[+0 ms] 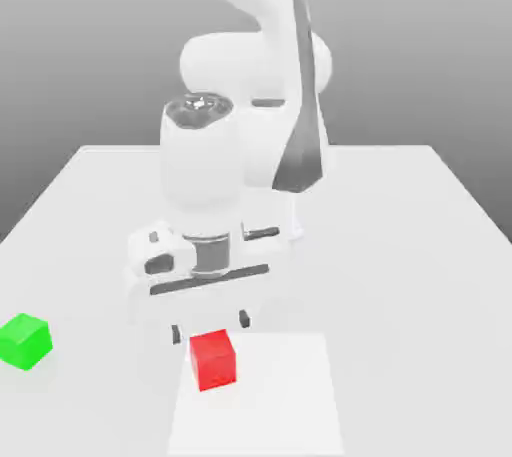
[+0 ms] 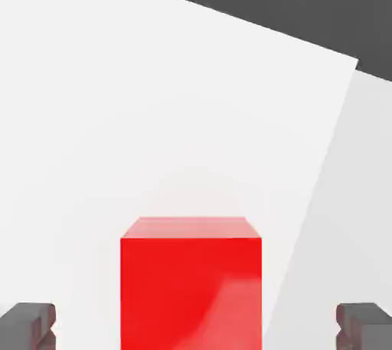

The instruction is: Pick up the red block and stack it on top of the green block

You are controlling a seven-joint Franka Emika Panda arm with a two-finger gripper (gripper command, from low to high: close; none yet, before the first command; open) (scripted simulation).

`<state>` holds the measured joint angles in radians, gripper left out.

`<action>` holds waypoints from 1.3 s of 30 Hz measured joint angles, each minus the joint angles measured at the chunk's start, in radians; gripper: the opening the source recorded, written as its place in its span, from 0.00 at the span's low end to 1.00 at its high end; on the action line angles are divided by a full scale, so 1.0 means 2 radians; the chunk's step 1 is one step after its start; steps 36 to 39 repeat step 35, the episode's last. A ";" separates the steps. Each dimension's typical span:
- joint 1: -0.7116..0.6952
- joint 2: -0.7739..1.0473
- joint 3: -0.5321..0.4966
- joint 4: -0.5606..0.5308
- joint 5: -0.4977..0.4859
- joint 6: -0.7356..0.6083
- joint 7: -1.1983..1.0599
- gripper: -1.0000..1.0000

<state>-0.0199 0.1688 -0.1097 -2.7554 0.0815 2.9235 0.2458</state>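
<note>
- Pale tabletop [image 1: 420, 275] beneath the gripper [image 1: 210, 327];
- red block [image 1: 213, 360] just below its open fingers, centred between them, ungripped;
- green block [image 1: 25, 341] well apart, to the exterior view's left

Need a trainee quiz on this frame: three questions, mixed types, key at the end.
1. True or false: the red block is already stacked on the green block.
2. Which block lies nearer the exterior view's left edge?
A) red
B) green
3. Fill in: the gripper is ____ (open/shut), its fingers apart.

Key: 1 false; 2 B; 3 open
</note>
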 joint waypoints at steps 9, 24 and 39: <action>-0.015 0.035 0.018 0.005 0.014 0.029 -0.010 0.00; -0.176 -0.051 -0.083 0.084 -0.019 -0.137 0.008 0.00; -0.241 0.047 -0.073 0.124 0.048 -0.084 -0.042 1.00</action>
